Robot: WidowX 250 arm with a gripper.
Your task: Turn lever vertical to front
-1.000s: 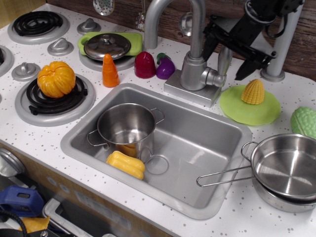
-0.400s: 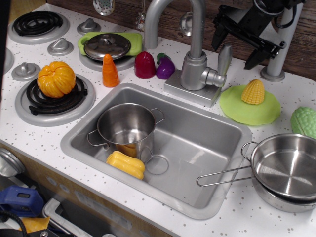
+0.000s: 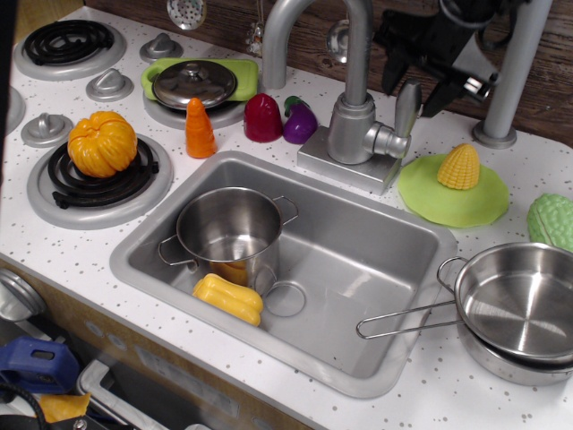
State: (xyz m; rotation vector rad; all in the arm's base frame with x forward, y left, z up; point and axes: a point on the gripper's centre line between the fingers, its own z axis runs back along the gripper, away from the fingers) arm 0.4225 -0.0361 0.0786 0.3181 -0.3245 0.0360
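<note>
One thing has changed over the last second — the black robot hand (image 3: 445,55), which was down beside the slim matte-silver paddle-shaped lever (image 3: 407,108) at the upper centre-right of the frame, has drawn up and back toward the top edge, and now sits above and behind the paddle's tip, apart from it. Its dark fingers are inside the frame and spread apart against the dark wooden wall, one to each side of the paddle's tip; nothing is pinched between them that I can see. The lever itself has not budged: it stands upright on its short round stub, just right of the grey faucet body (image 3: 352,133) and below the tall curved silver spout (image 3: 315,27), at the back rim of the grey sink (image 3: 385,269). The yellow toy corn on its round green plate (image 3: 452,190) lies just right of the faucet base on the white speckled table (image 3: 81,235), undisturbed. My reading is that the task is not yet advanced — the paddle still points up rather than toward the lower edge of the frame, and the hand would have to come down again, catch the paddle from behind, and swing it forward.
</note>
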